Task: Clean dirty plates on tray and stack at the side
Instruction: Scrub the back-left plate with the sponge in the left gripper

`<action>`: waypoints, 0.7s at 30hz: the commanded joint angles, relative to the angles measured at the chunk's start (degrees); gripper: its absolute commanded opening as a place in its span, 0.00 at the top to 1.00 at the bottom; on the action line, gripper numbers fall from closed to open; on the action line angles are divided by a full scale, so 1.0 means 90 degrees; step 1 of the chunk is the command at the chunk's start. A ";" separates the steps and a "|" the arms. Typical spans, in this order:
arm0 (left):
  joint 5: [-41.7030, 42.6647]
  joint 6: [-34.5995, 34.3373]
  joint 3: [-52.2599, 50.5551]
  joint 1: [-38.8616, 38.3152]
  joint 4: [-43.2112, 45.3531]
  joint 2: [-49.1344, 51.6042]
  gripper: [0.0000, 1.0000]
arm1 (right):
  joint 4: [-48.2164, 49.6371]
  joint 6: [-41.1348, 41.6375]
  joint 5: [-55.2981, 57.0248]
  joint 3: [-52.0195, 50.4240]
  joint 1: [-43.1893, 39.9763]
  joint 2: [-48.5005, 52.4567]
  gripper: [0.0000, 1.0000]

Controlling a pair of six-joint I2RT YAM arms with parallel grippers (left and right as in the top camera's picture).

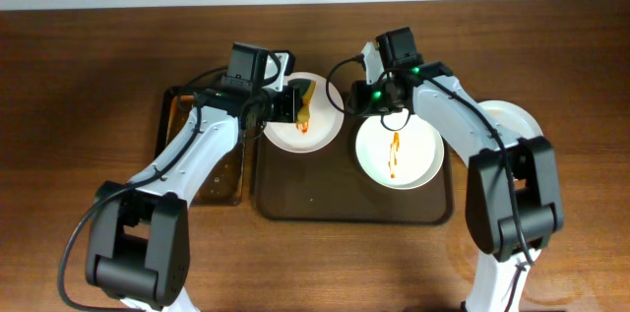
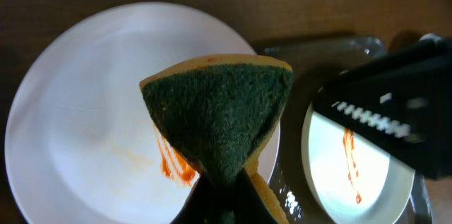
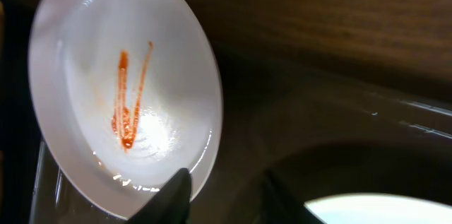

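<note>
Viewing from overhead, I see the large dark brown rectangular tray (image 1: 325, 194) lying on the wooden worktop (image 1: 89, 56), its long axis running left to right. Two round white shallow plates rest in it. The left plate (image 1: 317, 135) sits toward the far left, and the right plate (image 1: 418, 159) sits in the right half. On the right plate, an orange-brown sauce streak (image 1: 396, 153) runs near to far. A third white plate (image 1: 514, 115) lies on the worktop just beyond the tray's right rim, partly hidden by the right arm. A narrow black tray (image 1: 221, 182) lies just left of the brown one.

My left end effector (image 2: 220, 194) is pinching a yellow sponge with a green scouring face (image 2: 219, 111) over the left plate, above a smeared sauce mark; I cannot tell whether it touches. My right end effector (image 3: 226, 199) has its fingers spread and holds nothing. One finger sits at a streaked plate's rim, but I cannot tell whether it makes contact.
</note>
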 commanded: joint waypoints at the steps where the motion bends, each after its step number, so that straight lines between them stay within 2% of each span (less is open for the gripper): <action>1: 0.0092 -0.0427 0.0070 0.0010 0.0206 0.0308 1.00 | 0.0068 0.0036 -0.0226 0.0083 0.0034 0.0255 0.70; 14: 0.0447 -0.0991 0.0068 0.0007 0.0913 0.1047 1.00 | 0.0318 0.0367 -0.0639 0.0073 0.0053 0.0624 0.71; 18: 0.0646 -0.1297 0.0068 0.0005 0.1100 0.1360 1.00 | 0.0342 0.0369 -0.0627 0.0073 0.0087 0.0634 0.79; 21: 0.0763 -0.1314 0.0068 0.0002 0.1197 0.1413 1.00 | 0.0369 0.0583 -0.0629 0.0073 0.0092 0.0639 0.80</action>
